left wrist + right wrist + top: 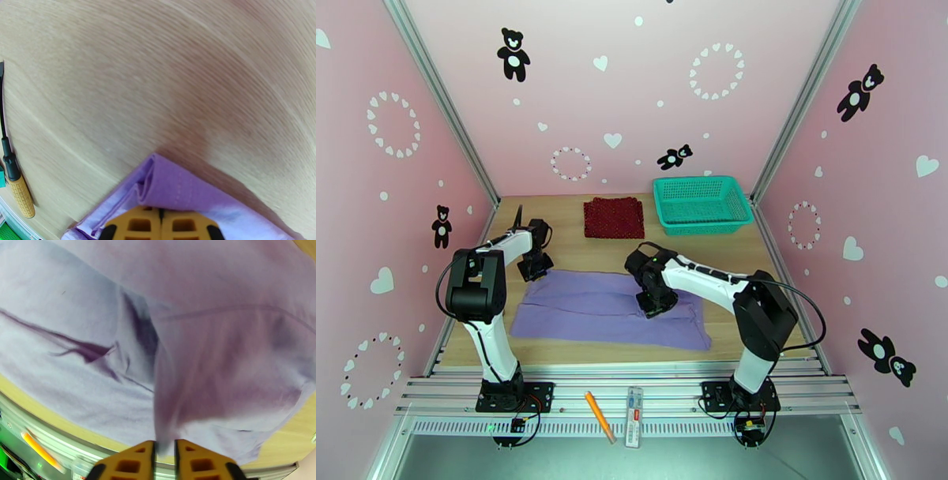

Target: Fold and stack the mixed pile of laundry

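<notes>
Lying flat across light wooden table [569, 254], lavender-purple T-shirt [592, 314], near front edge. Teal plastic mesh basket [703, 183] at far right; folded dark red dotted cloth [614, 218] beside it. Left gripper [161, 211] clenched on shirt's far-left corner; right gripper [165, 446] pinching mid-shirt fold.

No word, number or brand can be read anywhere. A small white card [633, 417] on the front rail [679, 388] carries red and blue print, too small to make out.
</notes>
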Robot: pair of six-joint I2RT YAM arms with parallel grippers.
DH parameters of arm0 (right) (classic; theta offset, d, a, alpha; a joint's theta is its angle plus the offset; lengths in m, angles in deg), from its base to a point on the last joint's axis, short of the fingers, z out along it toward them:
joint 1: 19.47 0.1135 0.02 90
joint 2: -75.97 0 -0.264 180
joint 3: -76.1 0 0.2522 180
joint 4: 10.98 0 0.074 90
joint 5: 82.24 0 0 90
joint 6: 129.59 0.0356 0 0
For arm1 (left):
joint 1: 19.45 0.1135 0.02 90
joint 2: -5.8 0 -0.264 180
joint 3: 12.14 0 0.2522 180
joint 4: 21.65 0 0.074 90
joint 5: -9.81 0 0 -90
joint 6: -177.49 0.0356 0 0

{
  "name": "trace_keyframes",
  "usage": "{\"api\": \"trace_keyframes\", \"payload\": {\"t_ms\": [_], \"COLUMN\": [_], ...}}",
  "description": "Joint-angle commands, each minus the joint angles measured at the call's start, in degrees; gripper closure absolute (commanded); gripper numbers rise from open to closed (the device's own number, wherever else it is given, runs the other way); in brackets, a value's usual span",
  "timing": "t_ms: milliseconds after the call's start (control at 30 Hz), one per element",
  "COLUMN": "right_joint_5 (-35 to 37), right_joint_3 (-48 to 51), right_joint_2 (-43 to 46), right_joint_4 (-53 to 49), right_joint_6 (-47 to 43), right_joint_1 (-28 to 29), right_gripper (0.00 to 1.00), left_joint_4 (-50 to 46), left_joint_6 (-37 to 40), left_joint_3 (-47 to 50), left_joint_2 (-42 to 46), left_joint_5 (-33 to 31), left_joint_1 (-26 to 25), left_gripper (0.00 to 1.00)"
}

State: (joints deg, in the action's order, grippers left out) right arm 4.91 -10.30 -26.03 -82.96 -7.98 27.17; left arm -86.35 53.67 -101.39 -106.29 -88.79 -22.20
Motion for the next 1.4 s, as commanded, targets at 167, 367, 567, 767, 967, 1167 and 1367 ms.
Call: {"api": "trace_keyframes", "payload": {"t_ms": [167,367,567,767,967,1167,1367], "right_joint_5": [5.62,8.28,6.53,5.59,6.78,7.03,6.03], "right_joint_3": [-2.43,6.97,18.32,22.45,22.64,22.72,22.99], "right_joint_2": [1.94,9.80,14.33,12.76,12.64,12.62,14.07], "right_joint_4": [-2.53,-0.01,6.97,13.22,14.80,15.02,13.06], "right_joint_6": [1.74,4.77,7.97,9.07,9.43,8.99,8.90], "right_joint_1": [-0.67,-8.65,-15.38,-17.83,-18.59,-18.99,-18.88], "right_gripper": [0.53,0.58,0.61,0.65,0.68,0.77,1.00], "left_joint_4": [-0.35,-0.13,-0.28,-0.21,-0.30,-0.22,-0.04], "left_joint_6": [1.00,0.96,1.04,1.04,1.13,1.13,1.10], "left_joint_3": [-0.40,-0.54,-0.64,-0.69,-0.65,-0.65,-0.44], "left_joint_2": [-0.98,-1.06,-1.01,-1.09,-1.08,-1.24,-1.21], "left_joint_5": [-0.47,-0.02,0.03,0.14,-0.02,0.06,0.14], "left_joint_1": [-0.42,-0.38,-0.42,-0.38,-0.42,-0.42,-0.42], "left_gripper": [1.00,1.00,1.00,1.00,1.00,1.00,1.00]}}
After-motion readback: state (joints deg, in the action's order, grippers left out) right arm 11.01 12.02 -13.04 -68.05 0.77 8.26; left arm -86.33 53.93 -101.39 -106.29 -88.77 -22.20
